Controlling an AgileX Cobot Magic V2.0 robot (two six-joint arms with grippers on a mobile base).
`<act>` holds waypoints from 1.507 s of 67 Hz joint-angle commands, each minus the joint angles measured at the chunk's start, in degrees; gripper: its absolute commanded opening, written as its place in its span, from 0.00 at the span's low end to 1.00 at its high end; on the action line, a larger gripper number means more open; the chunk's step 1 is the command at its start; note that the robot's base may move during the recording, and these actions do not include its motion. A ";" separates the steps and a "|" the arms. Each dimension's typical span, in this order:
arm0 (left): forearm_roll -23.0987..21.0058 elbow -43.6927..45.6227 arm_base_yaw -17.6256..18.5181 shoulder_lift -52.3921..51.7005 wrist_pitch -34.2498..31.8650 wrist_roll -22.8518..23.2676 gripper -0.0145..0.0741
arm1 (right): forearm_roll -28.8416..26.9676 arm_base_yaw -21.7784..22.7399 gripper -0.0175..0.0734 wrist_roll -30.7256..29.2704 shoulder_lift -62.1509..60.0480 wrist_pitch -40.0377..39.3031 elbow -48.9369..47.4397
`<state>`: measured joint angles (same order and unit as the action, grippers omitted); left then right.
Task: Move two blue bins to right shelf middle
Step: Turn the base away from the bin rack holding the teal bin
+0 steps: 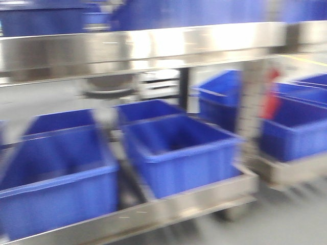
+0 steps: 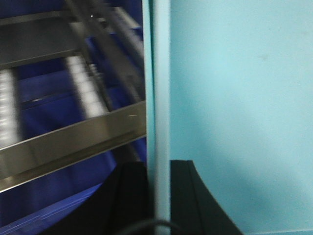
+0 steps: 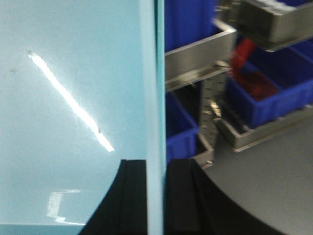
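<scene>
Pale blue bin [image 2: 234,98] is carried between the arms. The left gripper [image 2: 159,169] is clamped over one wall rim and the right gripper [image 3: 156,164] over the opposite wall, with the bin interior lying inboard of each. Whether one tub or two nested is held cannot be told. The bin is not seen in the blurred front view. The steel front rail [image 1: 143,46] of the rack lies ahead, with dark blue bins [image 1: 179,153] on the tier below. A turn away from the rack with the bin still held is judged next.
</scene>
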<state>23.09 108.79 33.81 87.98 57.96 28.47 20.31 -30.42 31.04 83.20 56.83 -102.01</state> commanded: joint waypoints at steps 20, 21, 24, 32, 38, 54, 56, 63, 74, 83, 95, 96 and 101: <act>0.64 1.01 0.18 -0.73 -3.76 0.39 0.04 | 1.85 -0.02 0.01 -0.13 -1.18 -5.88 -0.87; 0.64 1.01 0.18 -0.73 -3.76 0.39 0.04 | 1.85 -0.02 0.01 -0.13 -1.18 -5.88 -0.87; 0.64 1.01 0.18 -0.73 -3.76 0.39 0.04 | 1.85 -0.02 0.01 -0.13 -1.18 -5.88 -0.87; 0.64 1.01 0.18 -0.73 -3.76 0.39 0.04 | 1.85 -0.02 0.01 -0.13 -1.18 -5.88 -0.87; 0.64 1.01 0.18 -0.73 -3.76 0.39 0.04 | 1.85 -0.02 0.01 -0.13 -1.18 -5.88 -0.87; 0.64 1.01 0.18 -0.73 -3.76 0.39 0.04 | 1.85 -0.02 0.01 -0.13 -1.18 -5.88 -0.87; 0.64 1.01 0.18 -0.73 -3.76 0.39 0.04 | 1.85 -0.02 0.01 -0.13 -1.18 -5.88 -0.87; 0.64 1.01 0.18 -0.73 -3.76 0.39 0.04 | 1.85 -0.02 0.01 -0.13 -1.18 -5.88 -0.87; 0.64 1.01 0.18 -0.73 -3.76 0.39 0.04 | 1.85 -0.02 0.01 -0.13 -1.18 -5.88 -0.87; 0.64 1.01 0.18 -0.73 -3.76 0.39 0.04 | 1.85 -0.02 0.01 -0.13 -1.18 -5.88 -0.87; 0.64 1.01 0.18 -0.73 -3.76 0.39 0.04 | 1.85 -0.02 0.01 -0.13 -1.18 -5.88 -0.87; 0.64 1.01 0.18 -0.73 -3.76 0.39 0.04 | 1.85 -0.02 0.01 -0.13 -1.18 -5.88 -0.87; 0.64 1.01 0.18 -0.73 -3.76 0.39 0.04 | 1.85 -0.02 0.01 -0.13 -1.18 -5.88 -0.87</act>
<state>23.09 108.79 33.81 87.98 57.96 28.47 20.41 -30.42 31.04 83.20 56.93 -102.01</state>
